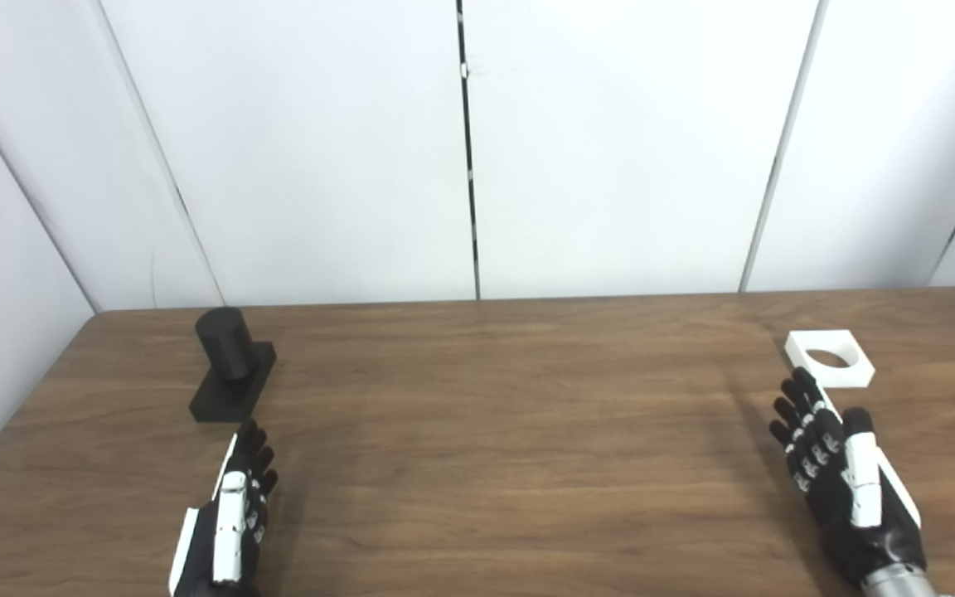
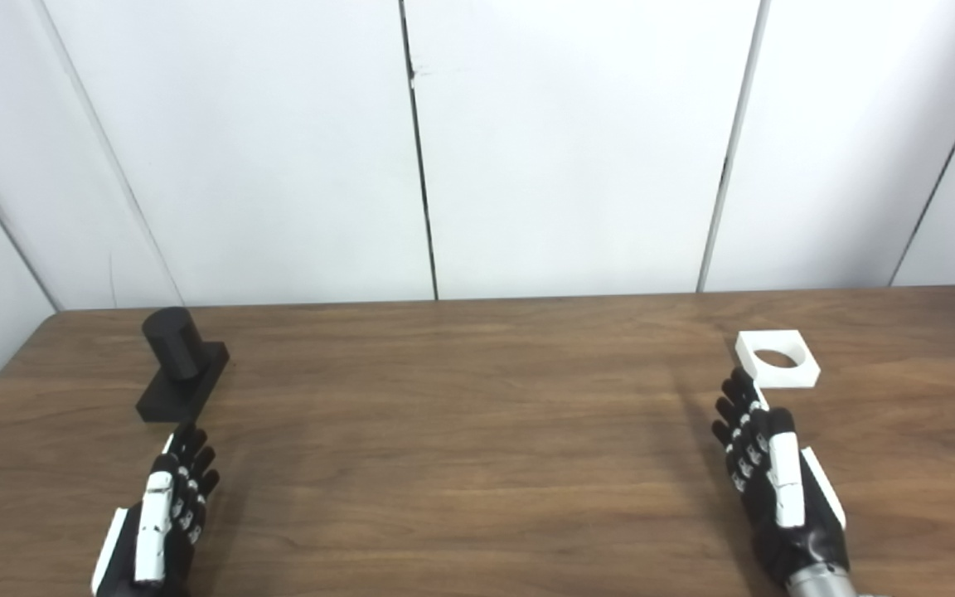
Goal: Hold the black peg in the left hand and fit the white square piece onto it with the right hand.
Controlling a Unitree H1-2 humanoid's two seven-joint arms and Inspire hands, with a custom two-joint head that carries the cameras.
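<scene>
The black peg [image 1: 230, 361], a short cylinder on a flat black base, stands upright at the far left of the wooden table [image 1: 477, 448]. My left hand [image 1: 237, 506] lies just in front of the base, fingers straight and apart, holding nothing. At the far right lies the white square piece [image 1: 828, 358], flat, with a round hole in it. My right hand [image 1: 830, 468] is just in front of it, open, fingertips close to its near left corner. Whether they touch it I cannot tell.
White wall panels [image 1: 477, 149] rise directly behind the table's back edge. The table's left edge runs diagonally close to the peg.
</scene>
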